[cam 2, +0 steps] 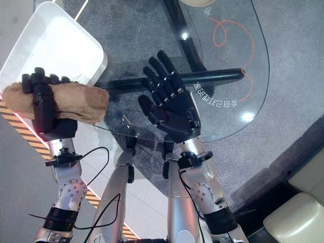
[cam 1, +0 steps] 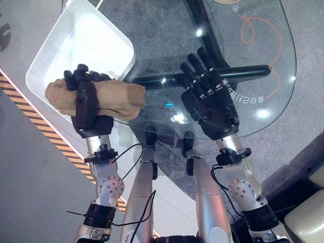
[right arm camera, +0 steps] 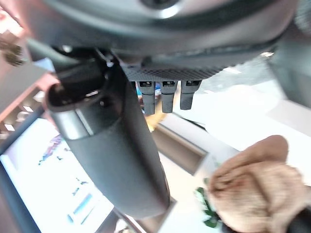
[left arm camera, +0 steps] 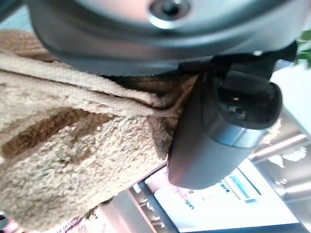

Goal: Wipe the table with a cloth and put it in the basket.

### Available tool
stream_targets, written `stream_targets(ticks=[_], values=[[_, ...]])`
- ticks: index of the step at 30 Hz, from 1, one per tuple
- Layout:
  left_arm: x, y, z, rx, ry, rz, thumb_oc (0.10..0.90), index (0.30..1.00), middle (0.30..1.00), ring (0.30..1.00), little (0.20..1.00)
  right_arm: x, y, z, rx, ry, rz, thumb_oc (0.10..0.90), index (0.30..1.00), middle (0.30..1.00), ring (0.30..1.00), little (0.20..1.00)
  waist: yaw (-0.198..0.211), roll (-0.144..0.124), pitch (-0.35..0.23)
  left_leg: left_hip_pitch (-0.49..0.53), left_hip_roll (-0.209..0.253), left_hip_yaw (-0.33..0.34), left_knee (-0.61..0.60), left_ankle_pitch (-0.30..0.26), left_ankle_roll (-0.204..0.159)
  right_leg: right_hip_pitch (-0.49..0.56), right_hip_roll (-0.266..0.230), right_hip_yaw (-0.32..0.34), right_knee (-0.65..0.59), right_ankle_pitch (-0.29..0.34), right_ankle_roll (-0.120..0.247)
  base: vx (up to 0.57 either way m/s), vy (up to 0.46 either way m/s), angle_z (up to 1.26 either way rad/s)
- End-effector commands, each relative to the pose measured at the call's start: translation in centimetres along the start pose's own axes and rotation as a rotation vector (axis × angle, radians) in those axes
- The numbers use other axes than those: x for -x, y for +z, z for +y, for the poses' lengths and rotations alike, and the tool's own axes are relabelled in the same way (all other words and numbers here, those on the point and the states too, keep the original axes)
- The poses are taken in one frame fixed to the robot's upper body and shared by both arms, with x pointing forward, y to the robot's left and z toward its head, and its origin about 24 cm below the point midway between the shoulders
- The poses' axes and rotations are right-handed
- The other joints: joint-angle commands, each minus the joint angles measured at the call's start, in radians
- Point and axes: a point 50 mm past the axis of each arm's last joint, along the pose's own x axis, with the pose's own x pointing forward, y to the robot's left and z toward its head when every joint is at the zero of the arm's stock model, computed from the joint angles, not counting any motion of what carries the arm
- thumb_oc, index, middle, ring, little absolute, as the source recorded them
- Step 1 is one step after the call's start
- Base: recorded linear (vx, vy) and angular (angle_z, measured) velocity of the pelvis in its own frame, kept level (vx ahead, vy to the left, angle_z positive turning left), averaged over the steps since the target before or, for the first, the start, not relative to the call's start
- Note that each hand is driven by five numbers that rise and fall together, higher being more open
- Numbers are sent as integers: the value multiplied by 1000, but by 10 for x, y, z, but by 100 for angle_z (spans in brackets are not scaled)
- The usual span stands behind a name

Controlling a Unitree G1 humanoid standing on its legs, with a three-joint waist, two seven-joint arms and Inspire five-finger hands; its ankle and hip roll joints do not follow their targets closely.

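The left hand [cam 1: 87,104] has its fingers and thumb curled round the rolled tan cloth [cam 1: 119,98], which sticks out on both sides of the grip. It holds the roll over the near corner of the white basket [cam 1: 55,48], at the edge of the glass table [cam 1: 167,45]. The right hand [cam 1: 210,98] hangs flat over the glass with its fingers straight and spread, holding nothing.

The step in hand looks like the delivery: the wiping seems done, and the cloth is poised at the basket's rim. The next move calls for carrying the roll further over the basket's hollow and uncurling the fingers, so it falls inside and not on the rim.

The table is clear glass on 1 dark frame, with an orange line [cam 1: 255,28] drawn on it. Grey floor lies below, with a striped orange strip [cam 1: 30,109] along the left.
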Motion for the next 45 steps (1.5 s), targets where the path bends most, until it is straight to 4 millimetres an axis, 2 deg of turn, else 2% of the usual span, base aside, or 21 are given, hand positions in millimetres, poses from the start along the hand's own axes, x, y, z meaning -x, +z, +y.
stream_targets(ticks=[1,6,11,15,17,24,29,33,38,45], values=[[-21,51,-37,-157,-229,-312,100,300,300,300,200,-2,14,22,44,187,-29,800,900,900,900,900,11,41,-26,34,-81,62,25,-74,77,22,73,35,-144,102,3,11,68,2],[-25,71,-30,-275,-101,-442,100,300,300,300,200,4,-8,21,47,214,116,800,900,900,900,900,17,53,-26,27,-85,59,36,-75,75,18,69,34,-136,92,-4,10,70,0],[-28,78,-25,-374,-18,-494,100,300,300,300,200,5,-19,21,76,237,213,800,900,900,900,900,18,58,-26,23,-87,61,42,-75,72,14,66,37,-133,88,-8,15,70,0],[-40,80,-17,-590,132,-548,100,300,300,300,200,7,-39,18,184,298,413,800,900,900,900,900,16,64,-26,19,-89,66,53,-79,69,11,62,44,-133,84,-13,31,117,1],[-50,80,-14,-723,192,-563,100,300,300,300,200,7,-42,15,226,325,484,800,900,900,900,900,13,65,-26,12,-89,71,56,-78,66,5,62,46,-136,86,-13,22,100,0],[-84,91,8,-1025,348,-622,100,300,300,300,200,6,-43,1,276,354,629,800,900,900,900,900,-1,62,-26,-11,-82,83,77,-85,59,-18,56,58,-138,92,-9,26,96,-6],[-109,96,8,-1159,380,-667,100,300,300,300,200,2,-43,-4,272,346,651,800,900,900,900,900,-13,56,-26,-24,-76,94,80,-86,59,-34,58,64,-142,102,-4,23,80,0],[-129,99,6,-1337,422,-696,100,300,300,300,200,0,-42,-7,271,349,657,800,900,900,900,900,-23,53,-26,-38,-75,99,87,-89,58,-49,58,70,-145,109,0,17,55,0],[-151,112,14,-1549,500,-653,100,300,300,300,200,-2,-41,-10,255,345,659,800,900,900,900,900,-37,43,-26,-49,-71,106,93,-90,54,-60,59,76,-153,121,7,21,63,0],[-170,117,18,-1744,566,-580,100,300,300,300,200,-9,-34,-13,255,340,644,800,900,900,900,900,-48,22,-26,-80,-64,113,95,-89,53,-92,57,85,-164,144,20,11,35,-3]])
